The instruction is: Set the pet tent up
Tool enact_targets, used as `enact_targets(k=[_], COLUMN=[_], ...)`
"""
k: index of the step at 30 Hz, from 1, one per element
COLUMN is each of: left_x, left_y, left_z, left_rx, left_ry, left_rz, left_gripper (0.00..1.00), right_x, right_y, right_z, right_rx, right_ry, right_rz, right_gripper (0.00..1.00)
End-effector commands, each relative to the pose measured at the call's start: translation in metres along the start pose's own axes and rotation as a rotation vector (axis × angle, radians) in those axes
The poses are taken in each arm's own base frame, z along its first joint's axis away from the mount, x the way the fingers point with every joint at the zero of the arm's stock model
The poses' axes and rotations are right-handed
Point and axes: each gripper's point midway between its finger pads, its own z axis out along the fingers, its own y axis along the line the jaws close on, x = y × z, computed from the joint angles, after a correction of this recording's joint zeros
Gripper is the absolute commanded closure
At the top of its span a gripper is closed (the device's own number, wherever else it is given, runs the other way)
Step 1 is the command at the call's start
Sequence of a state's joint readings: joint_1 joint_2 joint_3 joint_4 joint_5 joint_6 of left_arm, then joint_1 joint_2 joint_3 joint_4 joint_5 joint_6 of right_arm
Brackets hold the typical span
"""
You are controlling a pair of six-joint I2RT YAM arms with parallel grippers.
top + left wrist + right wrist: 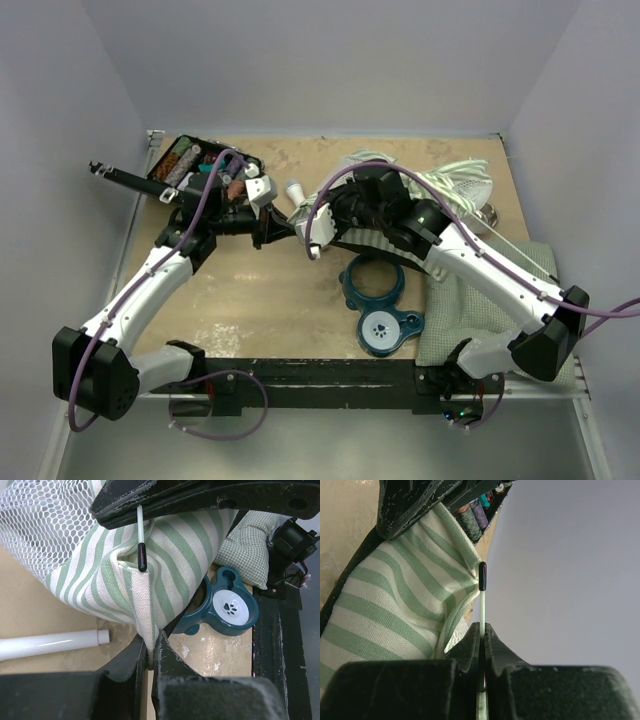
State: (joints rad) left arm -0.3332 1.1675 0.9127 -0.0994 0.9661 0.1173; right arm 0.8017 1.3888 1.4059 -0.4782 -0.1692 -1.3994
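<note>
Pale grey walls point(330, 60) close in a beige counter point(270, 290), with both arms reaching toward its middle. The pet tent point(455, 180) lies collapsed in a heap on the far right-centre of the counter, with striped cloth and white mesh point(40, 525) bunched together, and the nearer folds are drawn toward the two tools.

The left tool point(150, 652) is pinched shut on a seamed edge of the green-and-white fabric, its fingers point(172, 675) pressed together with only cloth between them. The right tool point(483, 637) is clamped tight on a thin pale pole point(482, 607) with a black tip point(482, 575). The tip stands just beside a fold of the striped cloth.

A thicker white tube point(50, 644) lies on the counter under the fabric. The teal double bowl stand point(380, 305) sits near the middle front, just beside the green checked cushion point(480, 300) on the right. A black tray of thread spools point(200, 165) rests at the far left corner.
</note>
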Motion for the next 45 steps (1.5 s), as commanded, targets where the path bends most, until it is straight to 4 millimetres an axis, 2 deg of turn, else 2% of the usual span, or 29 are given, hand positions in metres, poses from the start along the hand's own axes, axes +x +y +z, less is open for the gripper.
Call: enact_targets(k=[1,14,21,25,36,40,45], left_x=[-0.021,-0.023,-0.022,-0.021,-0.026,-0.025,-0.028], left_y=[0.000,0.001,-0.005,-0.006,-0.010,-0.007,-0.004], left_z=[0.000,0.001,0.003,0.002,0.001,0.002,0.005], left_rx=[0.008,0.015,0.051,0.051,0.060,0.050,0.044], left_ry=[-0.030,-0.028,-0.012,-0.013,-0.027,-0.028,-0.030], left_rz=[0.072,0.077,0.077,0.075,0.071,0.067,0.068], left_gripper=[1.00,1.00,1.00,1.00,1.00,1.00,1.00], right_x=[0.012,0.014,0.006,0.013,0.036,0.035,0.023], right_y=[-0.004,0.007,-0.001,-0.006,-0.003,-0.003,-0.001], right_z=[0.000,0.005,0.004,-0.001,-0.008,-0.009,-0.005], right_rx=[0.010,-0.017,0.002,0.022,0.010,0.010,-0.009], right_ry=[0.065,0.091,0.063,0.096,0.156,0.146,0.111], right_rz=[-0.052,-0.083,-0.063,-0.052,-0.049,-0.061,-0.085], right_gripper=[1.00,1.00,1.00,1.00,1.00,1.00,1.00])
